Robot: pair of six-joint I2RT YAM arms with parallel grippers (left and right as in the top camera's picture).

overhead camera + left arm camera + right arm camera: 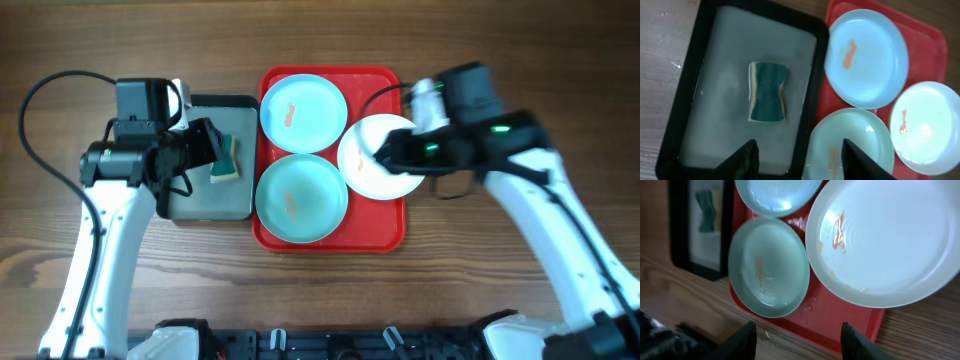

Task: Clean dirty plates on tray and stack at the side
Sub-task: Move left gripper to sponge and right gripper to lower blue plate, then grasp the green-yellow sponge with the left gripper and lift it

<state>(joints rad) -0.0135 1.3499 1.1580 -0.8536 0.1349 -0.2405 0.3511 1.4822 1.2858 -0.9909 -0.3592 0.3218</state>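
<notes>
Fingers of the left gripper are partly open and hold nothing. They hang over the middle of the dark grey rectangular plastic tray, which sits left of centre on the bench. The yellow-and-green waisted sponge lies flat on that tray's floor, just beyond the fingertips. That looks like a line-up for picking up the wiper.

The right gripper is likewise parted and empty, hovering above the large red rectangular plastic tray, which lies mid-bench and reaches closer to the far edge than the near one. I judge it is placed there to take or steady a plate while the other arm scrubs.

All three plates lie on the red tray and none is stacked at the side yet. Nearest the near edge is a light blue-green round plastic plate, flat, with a faint orange-red streak at its centre. Further back, the white round plastic plate overhangs the tray's right rim, so it probably sits slightly tilted. It carries a red smear with a few specks beside it. Closest to the far edge is a light blue round plastic plate, flat, marked by one orange-red smear near its middle.
</notes>
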